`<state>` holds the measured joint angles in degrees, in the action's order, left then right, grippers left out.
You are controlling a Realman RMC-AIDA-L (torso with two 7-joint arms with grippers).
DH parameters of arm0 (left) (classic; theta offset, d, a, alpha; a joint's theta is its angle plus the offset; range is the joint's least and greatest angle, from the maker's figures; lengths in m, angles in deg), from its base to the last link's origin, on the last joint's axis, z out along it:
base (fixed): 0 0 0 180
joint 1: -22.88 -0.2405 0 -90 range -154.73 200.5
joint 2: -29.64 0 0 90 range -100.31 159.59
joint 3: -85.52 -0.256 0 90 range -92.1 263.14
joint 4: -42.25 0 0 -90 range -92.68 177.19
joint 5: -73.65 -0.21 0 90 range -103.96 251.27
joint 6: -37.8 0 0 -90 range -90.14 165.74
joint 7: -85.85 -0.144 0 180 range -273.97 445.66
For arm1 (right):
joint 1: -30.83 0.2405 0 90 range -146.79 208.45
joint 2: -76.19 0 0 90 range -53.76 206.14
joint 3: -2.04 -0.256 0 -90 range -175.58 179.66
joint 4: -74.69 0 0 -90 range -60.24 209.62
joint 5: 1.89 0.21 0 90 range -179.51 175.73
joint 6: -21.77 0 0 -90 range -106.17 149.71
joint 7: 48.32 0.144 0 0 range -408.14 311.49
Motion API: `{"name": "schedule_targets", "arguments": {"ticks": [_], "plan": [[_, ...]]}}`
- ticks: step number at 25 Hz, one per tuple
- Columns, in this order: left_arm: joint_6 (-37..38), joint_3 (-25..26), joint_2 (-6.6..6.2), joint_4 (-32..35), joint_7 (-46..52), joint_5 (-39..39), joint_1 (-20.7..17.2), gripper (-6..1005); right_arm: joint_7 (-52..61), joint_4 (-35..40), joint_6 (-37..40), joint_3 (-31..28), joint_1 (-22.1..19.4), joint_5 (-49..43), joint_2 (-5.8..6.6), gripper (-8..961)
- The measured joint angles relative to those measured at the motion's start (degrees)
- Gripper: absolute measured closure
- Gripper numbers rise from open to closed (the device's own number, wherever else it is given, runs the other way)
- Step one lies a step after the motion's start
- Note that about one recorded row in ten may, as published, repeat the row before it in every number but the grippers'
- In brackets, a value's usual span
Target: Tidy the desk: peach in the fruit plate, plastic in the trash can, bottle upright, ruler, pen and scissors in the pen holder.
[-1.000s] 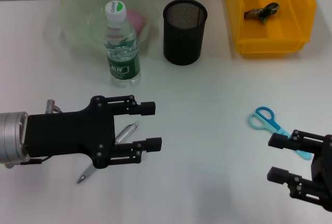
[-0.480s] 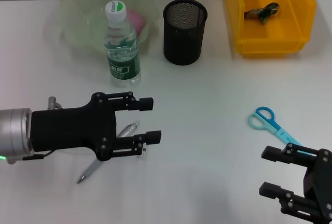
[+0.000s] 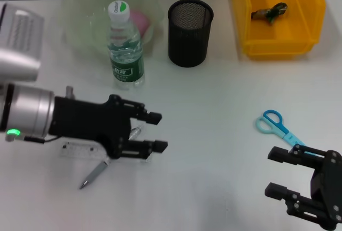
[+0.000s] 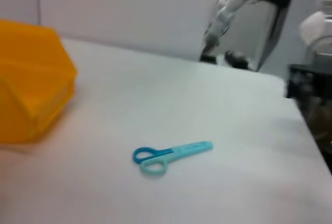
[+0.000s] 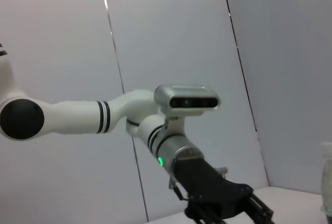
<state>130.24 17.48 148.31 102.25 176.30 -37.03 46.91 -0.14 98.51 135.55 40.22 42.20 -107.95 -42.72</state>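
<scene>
My left gripper (image 3: pixel 158 131) hangs open over the upper end of the silver pen (image 3: pixel 95 174), which lies slanted on the white desk. A clear ruler (image 3: pixel 79 149) lies flat, partly under that arm. The blue scissors (image 3: pixel 276 124) (image 4: pixel 170 154) lie at the right, a little beyond my open right gripper (image 3: pixel 271 172). The water bottle (image 3: pixel 125 46) stands upright before the green fruit plate (image 3: pixel 80 14), which holds the pink peach (image 3: pixel 142 19). The black mesh pen holder (image 3: pixel 190 25) stands empty-looking. A crumpled piece of plastic (image 3: pixel 270 12) lies in the yellow trash can (image 3: pixel 307 17).
The yellow trash can's side (image 4: pixel 31 79) shows in the left wrist view beyond the scissors. The right wrist view looks across at my left arm (image 5: pixel 171 130) against a grey wall. My left arm's grey wrist camera shows at the head view's far left.
The left arm has tilted and shifted slightly right and down toward the pen, uncovering the ruler. The right gripper has barely moved.
</scene>
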Motion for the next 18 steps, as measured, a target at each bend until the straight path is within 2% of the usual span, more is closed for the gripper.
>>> {"name": "schedule_targets", "arguments": {"ticks": [4, 5, 9, 10, 12, 14, 15, 16, 18], "plan": [[-0.76, -0.81, 0.01, 1.13, 2.31, -0.31, 0.23, 348, 0.07, -0.73, -0.15, -0.23, 0.16, 0.14, 0.00, 365], [-3.86, -4.89, -0.02, 3.66, 10.66, -2.58, 1.24, 348, 0.09, -0.94, -0.18, -0.65, 0.16, 0.13, 0.00, 365], [-5.14, -7.23, 0.07, 3.85, 10.58, -2.75, 1.04, 397, 1.98, -0.79, -0.36, -1.37, 0.21, 0.09, 0.05, 365], [-5.30, -7.65, 0.07, 4.74, 10.75, -2.32, 0.69, 409, 6.86, 0.60, -0.72, -3.12, 0.22, 0.03, 0.26, 365], [-5.17, -7.66, 0.05, 5.25, 10.86, -1.99, 0.47, 407, 9.66, 1.87, -0.87, -4.11, 0.20, -0.05, 0.44, 365], [-4.77, -7.72, -0.04, 6.50, 10.90, -1.39, -0.09, 404, 18.92, 7.82, -0.76, -5.84, -0.10, -0.26, 0.58, 365], [-4.49, -7.78, -0.06, 7.01, 10.75, -1.38, -0.38, 403, 29.85, 16.21, -0.39, -6.56, -0.52, -0.33, 0.49, 365], [-4.49, -7.78, -0.06, 7.01, 10.75, -1.38, -0.38, 403, 29.85, 16.21, -0.39, -6.56, -0.52, -0.33, 0.49, 365], [-4.48, -7.80, -0.06, 7.14, 10.72, -1.38, -0.40, 402, 40.29, 25.26, -0.42, -6.79, -0.75, -0.73, 0.19, 365]]}}
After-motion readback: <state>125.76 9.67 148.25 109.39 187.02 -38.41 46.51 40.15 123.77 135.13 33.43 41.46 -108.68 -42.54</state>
